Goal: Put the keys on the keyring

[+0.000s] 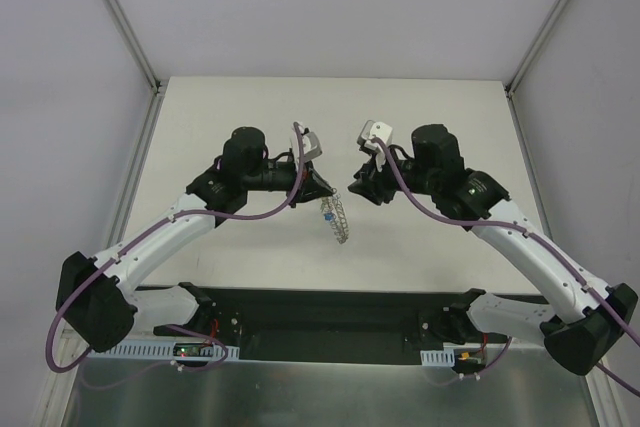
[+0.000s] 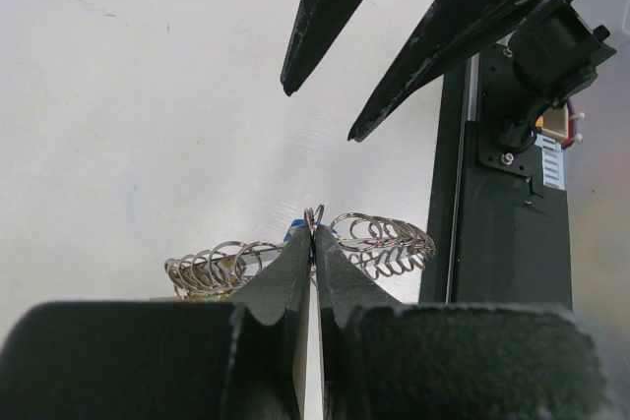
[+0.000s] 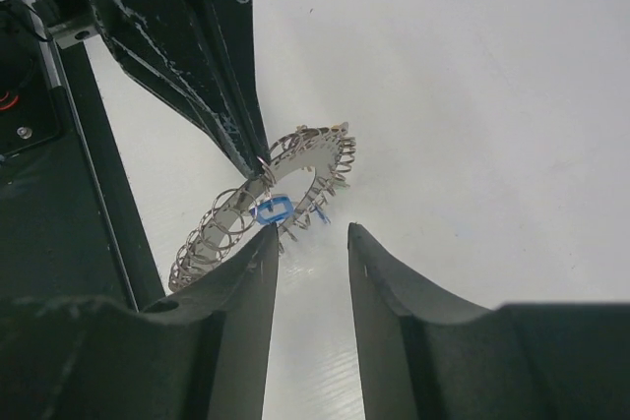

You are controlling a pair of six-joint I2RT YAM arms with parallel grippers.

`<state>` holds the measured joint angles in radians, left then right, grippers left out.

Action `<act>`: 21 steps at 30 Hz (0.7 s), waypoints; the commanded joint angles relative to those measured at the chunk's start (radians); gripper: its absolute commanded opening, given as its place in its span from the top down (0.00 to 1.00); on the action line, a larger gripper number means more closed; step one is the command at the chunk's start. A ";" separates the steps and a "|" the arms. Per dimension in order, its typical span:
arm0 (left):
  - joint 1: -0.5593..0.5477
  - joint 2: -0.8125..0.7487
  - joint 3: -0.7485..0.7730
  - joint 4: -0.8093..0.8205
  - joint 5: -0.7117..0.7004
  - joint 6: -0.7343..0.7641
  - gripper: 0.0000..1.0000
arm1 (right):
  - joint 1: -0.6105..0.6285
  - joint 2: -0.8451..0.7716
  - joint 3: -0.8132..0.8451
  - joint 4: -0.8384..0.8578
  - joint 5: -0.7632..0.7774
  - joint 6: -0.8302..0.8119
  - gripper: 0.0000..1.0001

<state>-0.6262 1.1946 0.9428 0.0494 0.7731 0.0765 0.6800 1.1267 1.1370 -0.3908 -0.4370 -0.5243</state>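
Note:
The keyring (image 1: 338, 219) is a grey metal ring rimmed with many small wire loops. My left gripper (image 1: 318, 190) is shut on its rim and holds it tilted above the table; in the left wrist view the pinched loops (image 2: 315, 216) poke out between the closed fingertips. In the right wrist view the keyring (image 3: 295, 169) hangs from the left fingers (image 3: 236, 135), with a blue-headed key (image 3: 273, 210) on it. My right gripper (image 3: 310, 233) is open and empty, just in front of the ring; it also shows in the top view (image 1: 358, 187). Green and yellow keys are not clearly visible.
The white table (image 1: 240, 107) is walled by grey panels on the left, back and right. A black base strip (image 1: 330, 312) runs along the near edge. The right arm's open fingers (image 2: 413, 56) show at the top of the left wrist view.

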 commanded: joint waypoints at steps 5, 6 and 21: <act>0.013 -0.079 -0.015 0.222 -0.017 -0.116 1.00 | 0.003 -0.018 -0.060 0.165 -0.036 0.058 0.62; 0.013 -0.081 -0.016 0.228 -0.014 -0.121 1.00 | 0.003 -0.012 -0.062 0.171 -0.032 0.058 0.62; 0.013 -0.069 -0.007 0.283 -0.003 -0.167 1.00 | 0.003 0.013 -0.075 0.256 -0.106 0.110 0.62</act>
<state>-0.6136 1.1469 0.9211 0.2279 0.7494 -0.0616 0.6811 1.1309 1.0557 -0.2169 -0.4896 -0.4408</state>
